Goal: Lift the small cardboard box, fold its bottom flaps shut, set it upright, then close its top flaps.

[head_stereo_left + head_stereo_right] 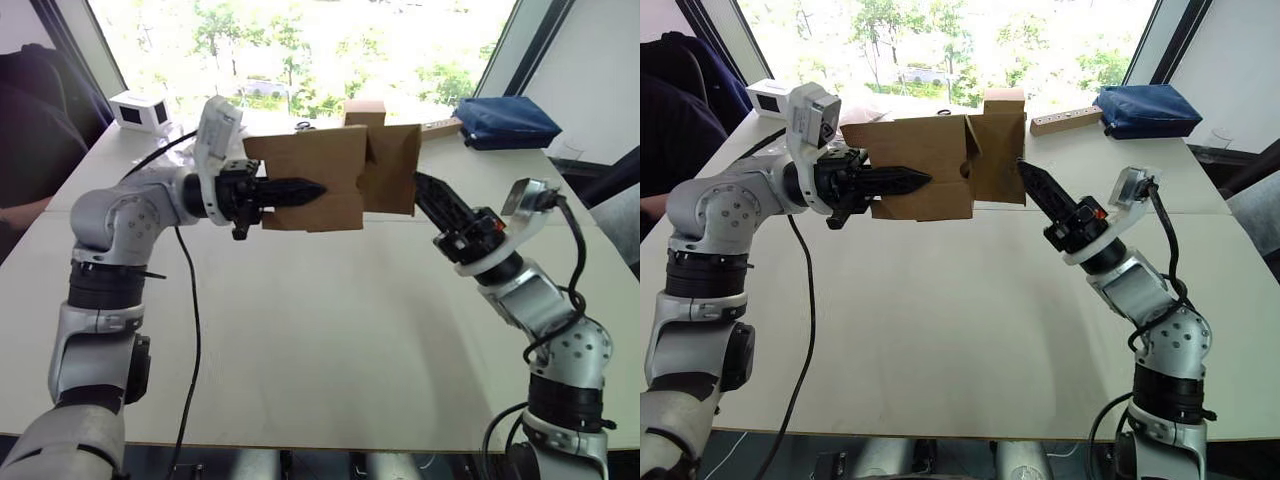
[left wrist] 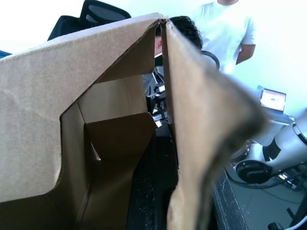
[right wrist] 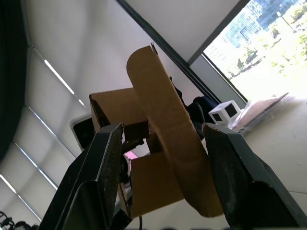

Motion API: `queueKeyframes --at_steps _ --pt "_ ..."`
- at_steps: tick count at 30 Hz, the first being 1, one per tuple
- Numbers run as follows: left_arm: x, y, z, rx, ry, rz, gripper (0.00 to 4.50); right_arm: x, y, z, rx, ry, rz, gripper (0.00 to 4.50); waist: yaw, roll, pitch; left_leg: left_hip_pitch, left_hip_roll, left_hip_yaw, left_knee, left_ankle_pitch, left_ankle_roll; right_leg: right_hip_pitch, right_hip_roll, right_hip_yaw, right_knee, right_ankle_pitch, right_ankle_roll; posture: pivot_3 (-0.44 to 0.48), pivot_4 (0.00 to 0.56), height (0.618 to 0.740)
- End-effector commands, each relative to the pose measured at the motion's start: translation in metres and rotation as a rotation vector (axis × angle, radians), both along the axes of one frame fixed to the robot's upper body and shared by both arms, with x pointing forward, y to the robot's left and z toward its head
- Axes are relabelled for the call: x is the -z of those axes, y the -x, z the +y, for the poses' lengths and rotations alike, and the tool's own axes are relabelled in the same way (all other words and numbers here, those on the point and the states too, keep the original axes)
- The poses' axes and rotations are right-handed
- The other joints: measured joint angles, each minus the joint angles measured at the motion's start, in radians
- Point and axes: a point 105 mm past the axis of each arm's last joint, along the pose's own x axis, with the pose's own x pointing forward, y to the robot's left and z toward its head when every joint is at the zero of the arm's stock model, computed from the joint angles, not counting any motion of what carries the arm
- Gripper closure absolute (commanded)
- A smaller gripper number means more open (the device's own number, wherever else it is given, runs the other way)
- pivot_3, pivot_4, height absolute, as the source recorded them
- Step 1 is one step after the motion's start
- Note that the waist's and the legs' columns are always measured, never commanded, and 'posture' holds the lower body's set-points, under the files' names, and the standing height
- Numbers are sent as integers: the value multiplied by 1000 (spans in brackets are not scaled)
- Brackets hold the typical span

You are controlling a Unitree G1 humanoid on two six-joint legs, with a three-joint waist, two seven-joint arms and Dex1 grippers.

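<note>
The small cardboard box (image 1: 310, 165) hangs on its side above the white table (image 1: 320, 340). My left gripper (image 1: 312, 190) is shut on its near wall, and the left wrist view looks into the open brown interior (image 2: 110, 143). At the box's right end a broad flap (image 1: 392, 170) stands out loose. I cannot tell whether it belongs to the bottom flaps or the top flaps. My right gripper (image 1: 424, 190) is open at this flap's edge. In the right wrist view the curved flap (image 3: 163, 120) lies between the two spread fingers (image 3: 103, 163).
A neat brown box (image 1: 365, 110) stands behind the held box. A white box with a dark face (image 1: 140, 112) sits at the back left, a blue bag (image 1: 505, 120) and a wooden strip (image 1: 1065, 122) at the back right. A person (image 1: 25, 150) sits at the left edge.
</note>
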Motion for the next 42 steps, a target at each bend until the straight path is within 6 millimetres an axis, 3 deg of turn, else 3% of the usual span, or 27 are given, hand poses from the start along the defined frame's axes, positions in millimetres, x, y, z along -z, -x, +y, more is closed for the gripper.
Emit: queueKeyframes --at_steps 1,6,11,23,32,42 --pt "-19 5 3 6 33 -70 4500 -16 -1 -18 55 -75 -54 1773 0 0 0 0 0 0 0 0 0 0 0 0 0 0 0 0 150 740" --pt "-19 6 2 14 36 -69 4500 -10 -22 -30 108 -156 2 1773 -1 0 0 0 0 0 0 0 0 0 0 0 0 0 0 0 150 740" --pt "-19 9 1 21 36 -68 4500 -6 -39 -24 106 -198 40 1773 -2 0 0 0 0 0 0 0 0 0 0 0 0 0 0 0 150 740" --pt "-20 6 2 4 41 -63 4500 -20 -15 21 -121 -273 5 1773 -1 0 0 0 0 0 0 0 0 0 0 0 0 0 0 0 150 740" --pt "-20 4 1 5 48 -60 4500 -21 -9 28 -117 -301 13 1773 -2 1 0 0 0 0 0 0 0 0 0 0 0 0 0 0 150 740" --pt "-22 2 2 -7 54 -62 4500 -28 0 34 -173 -447 17 1773 -3 1 0 0 0 0 0 0 0 0 0 0 0 0 0 0 150 740"
